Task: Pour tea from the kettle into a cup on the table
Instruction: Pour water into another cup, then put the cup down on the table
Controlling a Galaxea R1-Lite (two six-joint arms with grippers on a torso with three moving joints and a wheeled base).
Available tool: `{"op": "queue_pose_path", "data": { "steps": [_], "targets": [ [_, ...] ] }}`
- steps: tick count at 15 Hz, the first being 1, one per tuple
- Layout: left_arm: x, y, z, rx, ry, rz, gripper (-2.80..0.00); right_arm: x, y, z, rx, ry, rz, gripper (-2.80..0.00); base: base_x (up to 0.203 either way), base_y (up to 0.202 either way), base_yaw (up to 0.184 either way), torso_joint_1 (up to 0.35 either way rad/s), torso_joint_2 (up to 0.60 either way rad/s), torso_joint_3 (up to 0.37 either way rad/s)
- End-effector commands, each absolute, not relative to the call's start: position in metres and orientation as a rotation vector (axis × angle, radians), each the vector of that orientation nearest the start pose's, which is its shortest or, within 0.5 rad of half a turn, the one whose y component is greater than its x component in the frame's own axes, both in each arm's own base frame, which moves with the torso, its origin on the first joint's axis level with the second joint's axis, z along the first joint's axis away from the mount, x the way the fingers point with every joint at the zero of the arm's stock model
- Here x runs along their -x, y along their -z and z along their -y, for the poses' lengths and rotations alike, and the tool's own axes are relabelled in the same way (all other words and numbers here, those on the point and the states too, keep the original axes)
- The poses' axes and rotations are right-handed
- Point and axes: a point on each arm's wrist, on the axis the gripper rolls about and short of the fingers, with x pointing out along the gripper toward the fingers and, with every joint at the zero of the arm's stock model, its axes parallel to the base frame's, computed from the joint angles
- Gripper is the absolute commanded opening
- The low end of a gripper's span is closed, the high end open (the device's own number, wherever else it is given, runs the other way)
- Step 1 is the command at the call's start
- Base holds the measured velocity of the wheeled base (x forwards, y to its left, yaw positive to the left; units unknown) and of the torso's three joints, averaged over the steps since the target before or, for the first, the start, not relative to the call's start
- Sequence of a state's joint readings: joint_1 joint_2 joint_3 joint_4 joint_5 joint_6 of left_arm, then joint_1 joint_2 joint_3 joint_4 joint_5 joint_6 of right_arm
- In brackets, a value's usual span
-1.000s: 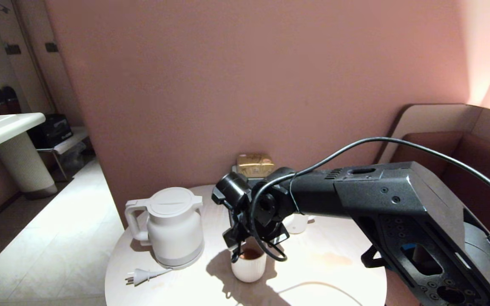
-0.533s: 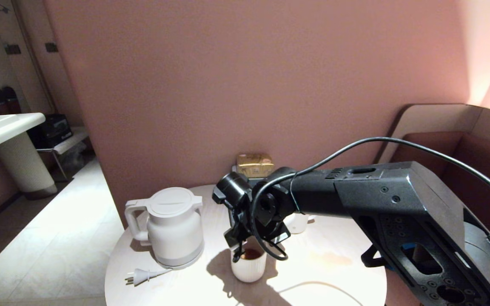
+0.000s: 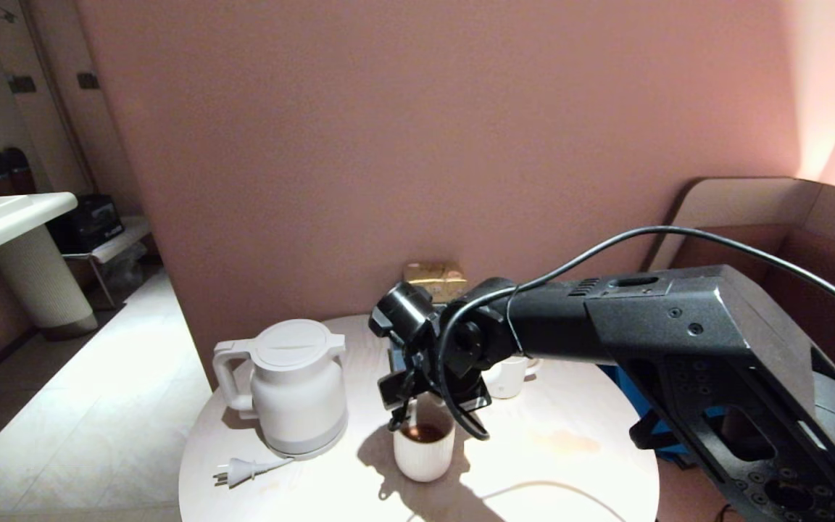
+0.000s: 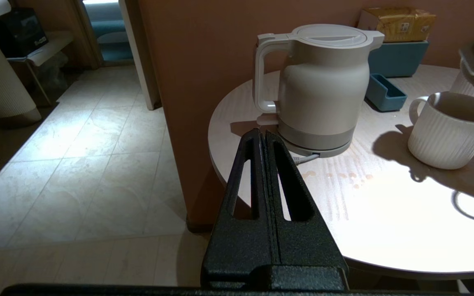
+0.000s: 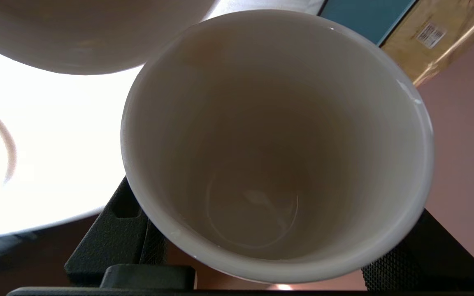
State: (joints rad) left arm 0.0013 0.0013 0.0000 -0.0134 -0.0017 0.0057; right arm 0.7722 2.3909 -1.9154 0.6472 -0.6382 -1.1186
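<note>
My right gripper is shut on the small white handleless cup, which is tipped mouth-down over the wider ribbed cup. The held cup's inside looks empty in the right wrist view. Reddish tea lies in the ribbed cup. The white kettle stands upright on its base at the left of the round pale table, lid on, untouched. My left gripper is shut and empty, hanging off the table's near-left edge with its tips toward the kettle.
A white mug with a handle stands behind my right wrist. The kettle's plug lies loose at the front left. Small tea drops and a faint stain mark the tabletop. A blue box with a yellow pack stands at the back.
My right gripper has stayed nearly in place, holding the tipped cup above the ribbed cup. The kettle has not moved.
</note>
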Motion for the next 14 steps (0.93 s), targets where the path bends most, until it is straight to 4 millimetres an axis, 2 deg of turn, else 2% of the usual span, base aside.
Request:
{"op": "queue_pose_path", "data": {
  "steps": [1,5,7,9,12,14],
  "targets": [
    [0.023,-0.077,0.000,-0.006,0.000,0.012,-2.80,-0.332,-0.114,-0.292,1.720,-0.610,-0.736,-2.80,0.000,0.000,0.000,0.000,0.00,0.000],
    [0.023,-0.077,0.000,-0.006,0.000,0.012,-2.80,-0.328,-0.108,-0.262,1.612,-0.570,-0.702,-2.80,0.000,0.000,0.000,0.000,0.00,0.000],
    [0.023,-0.077,0.000,-0.006,0.000,0.012,-2.80,-0.321,-0.118,-0.244,1.510,-0.561,-0.675,-2.80,0.000,0.000,0.000,0.000,0.00,0.000],
    [0.023,-0.077,0.000,-0.006,0.000,0.014,-2.80,-0.313,-0.129,-0.227,1.360,-0.560,-0.653,-2.80,0.000,0.000,0.000,0.000,0.00,0.000],
    [0.023,-0.077,0.000,-0.006,0.000,0.012,-2.80,-0.301,-0.142,-0.214,1.062,-0.503,-0.657,-2.80,0.000,0.000,0.000,0.000,0.00,0.000],
    [0.023,-0.077,0.000,-0.006,0.000,0.012,-2.80,-0.289,-0.147,-0.200,0.948,-0.495,-0.678,-2.80,0.000,0.000,0.000,0.000,0.00,0.000]
  ]
}}
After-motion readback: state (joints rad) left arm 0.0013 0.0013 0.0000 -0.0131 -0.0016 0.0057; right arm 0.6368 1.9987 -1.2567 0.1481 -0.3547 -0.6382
